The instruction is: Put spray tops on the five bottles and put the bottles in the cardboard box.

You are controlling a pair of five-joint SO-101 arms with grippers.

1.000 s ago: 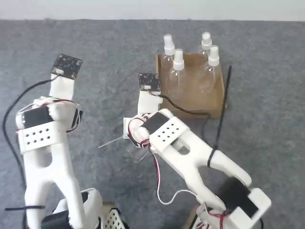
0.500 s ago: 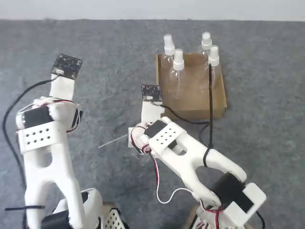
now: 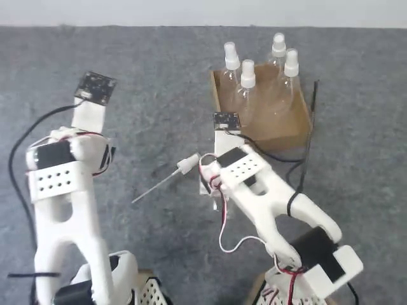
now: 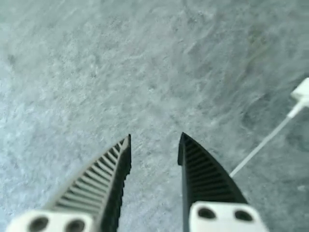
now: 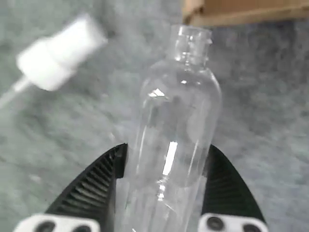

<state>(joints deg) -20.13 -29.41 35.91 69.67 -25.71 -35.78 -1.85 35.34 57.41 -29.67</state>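
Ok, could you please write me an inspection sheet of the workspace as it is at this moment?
Surface: grey carpet.
Job's things: cardboard box with four capped bottles standing in it; uncapped bottle in the right gripper; loose spray top lying on the carpet near it.
Clutter: nothing seen.
Grippers: left gripper open over bare carpet; right gripper shut on the uncapped bottle.
Cables: left arm's black cable; black cable by the box; red and white wires on the right arm.
Surroundings: pale wall beyond the carpet.
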